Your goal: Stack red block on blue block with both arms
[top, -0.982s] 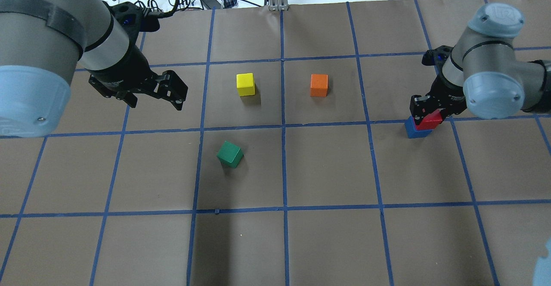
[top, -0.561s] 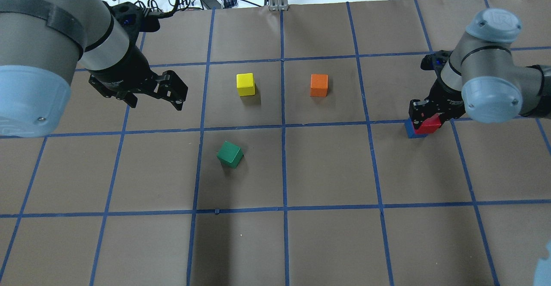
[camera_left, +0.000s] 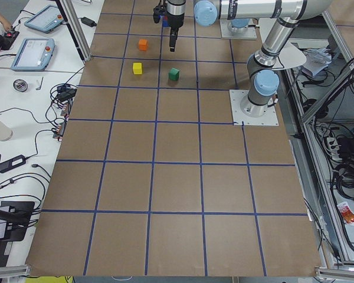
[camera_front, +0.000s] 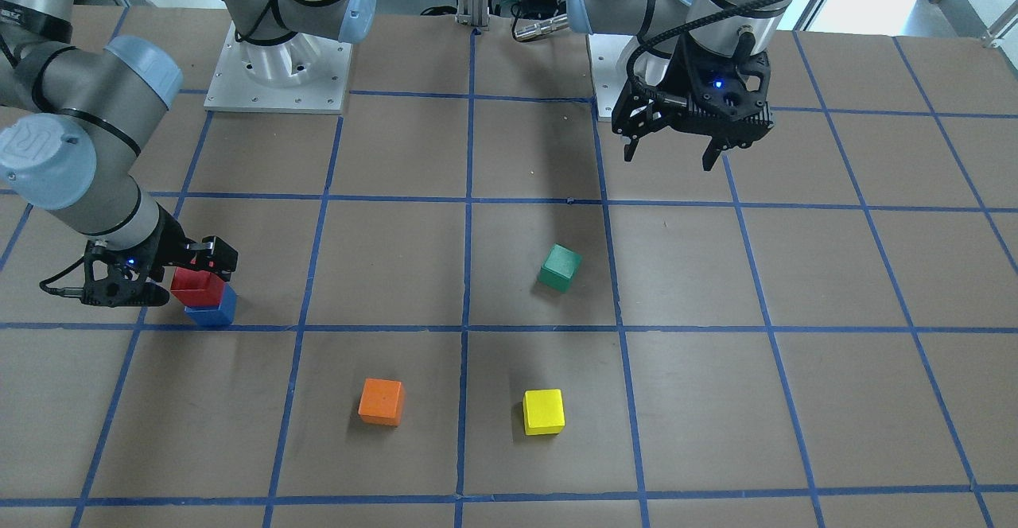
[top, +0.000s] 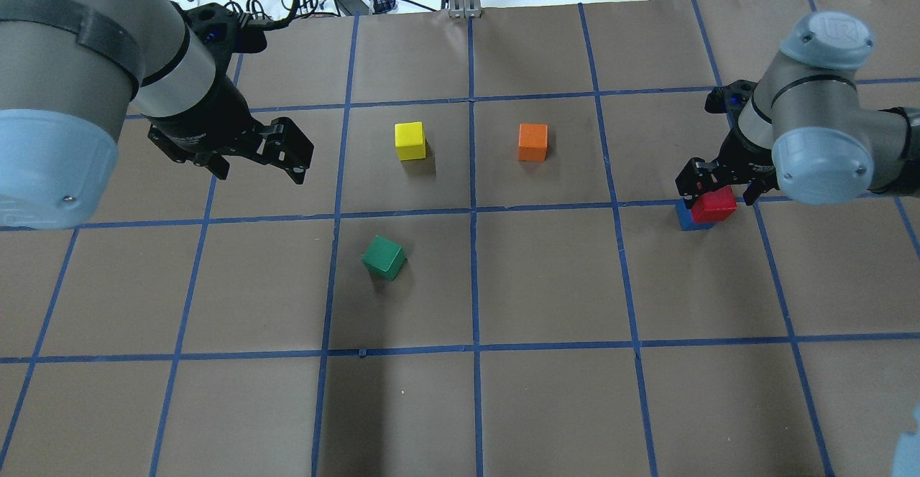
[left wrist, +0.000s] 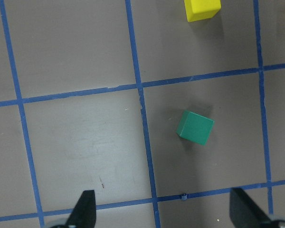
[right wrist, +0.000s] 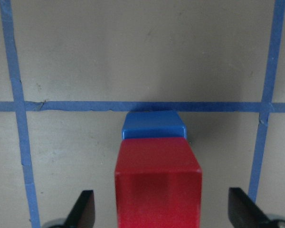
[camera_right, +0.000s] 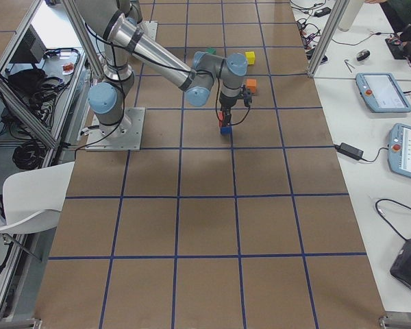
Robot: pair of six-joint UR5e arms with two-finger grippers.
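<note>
The red block (top: 714, 205) is sitting on top of the blue block (top: 686, 220) at the right side of the counter (top: 546, 405), just at a tape line, so the stack itself is looking made. The right claw (top: 719, 191) is hanging low around the red block with its fingers spread. In the wrist view both fingertips are standing well clear of the red faces, gripping nothing. The left claw (camera_front: 668, 158) is hovering far off on the left, also spread wide and empty, with the green cube (top: 384, 257) lying under its camera. It is playing no part in the risk here. What is left, by my reading, is getting the right claw out, and that is where things could be going wrong. The fingers are reaching down past the red block's sides, so a retreat that is drifting sideways or tilting rather than rising straight could be catching an edge and sliding the red block off, or knocking both over. The overhead view is showing blue peeking out on the left and near sides. I cannot tell whether that is true overhang or only the camera's angle — if overhang, a slight nudge could be enough.
</note>
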